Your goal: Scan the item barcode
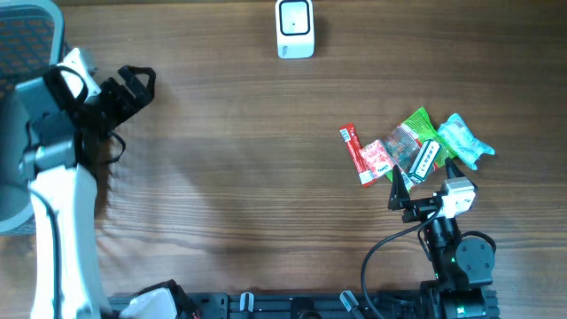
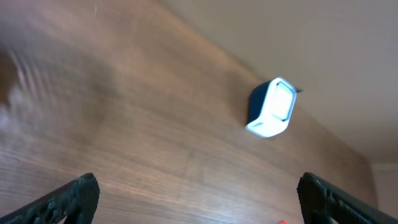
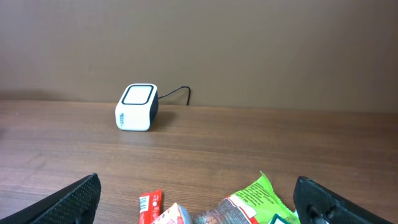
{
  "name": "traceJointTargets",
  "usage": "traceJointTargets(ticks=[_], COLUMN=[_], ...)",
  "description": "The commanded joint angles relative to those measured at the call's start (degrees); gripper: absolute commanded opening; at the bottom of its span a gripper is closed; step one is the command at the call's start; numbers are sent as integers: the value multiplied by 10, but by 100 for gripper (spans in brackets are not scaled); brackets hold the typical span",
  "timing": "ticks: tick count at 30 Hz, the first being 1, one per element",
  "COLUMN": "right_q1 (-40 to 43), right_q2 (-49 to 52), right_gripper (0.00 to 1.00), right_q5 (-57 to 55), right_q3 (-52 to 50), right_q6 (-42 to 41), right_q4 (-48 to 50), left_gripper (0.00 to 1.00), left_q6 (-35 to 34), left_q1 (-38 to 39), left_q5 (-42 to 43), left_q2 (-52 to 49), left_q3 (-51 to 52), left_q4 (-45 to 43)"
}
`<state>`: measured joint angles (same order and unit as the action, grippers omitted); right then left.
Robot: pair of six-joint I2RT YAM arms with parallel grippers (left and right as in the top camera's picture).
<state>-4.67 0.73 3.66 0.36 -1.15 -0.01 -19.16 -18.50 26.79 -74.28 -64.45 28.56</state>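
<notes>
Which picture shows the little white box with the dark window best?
The right wrist view: the scanner is sharp and shows its top window and two sides. The overhead view shows only its top, and small. The left wrist view shows it blurry and tilted.

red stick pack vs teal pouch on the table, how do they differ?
Colour: the red stick pack is red, the teal pouch pale teal.
Shape: the red stick pack is long and narrow, the teal pouch wider and crinkled.
Place: in the overhead view the red stick pack is the leftmost of the snacks, the teal pouch the rightmost.
Shared: both lie on the wooden table.
</notes>
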Motion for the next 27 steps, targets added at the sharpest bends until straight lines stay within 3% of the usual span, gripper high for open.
traceJointTargets(ticks=[1,6,11,17,18,22,24,27], right_q1=[2,2,2,2,2,2,2,2], right_q2=[-5,-5,-5,-5,-5,-5,-5,-5], right_gripper=[100,100,100,100,100,100,100,100], right_q5=[9,9,9,9,9,9,9,9], right_q3=[-1,-1,-1,-1,-1,-1,-1,-1], right_q6=[10,10,10,10,10,10,10,10], right_q4=[3,3,3,3,3,3,3,3], left_gripper=[100,100,100,100,100,100,100,100], left_q6=[9,9,12,14,14,14,14,5], left_q1=[-1,-1,56,101,101,101,102,104], left_q5=[1,1,-2,-27,-27,-27,-31,-36], left_q2=[153,343,415,598,621,735,740,740], left_q3=[-2,-2,14,195,221,365,424,509], left_q4=[21,21,41,35,11,-246,-388,-513])
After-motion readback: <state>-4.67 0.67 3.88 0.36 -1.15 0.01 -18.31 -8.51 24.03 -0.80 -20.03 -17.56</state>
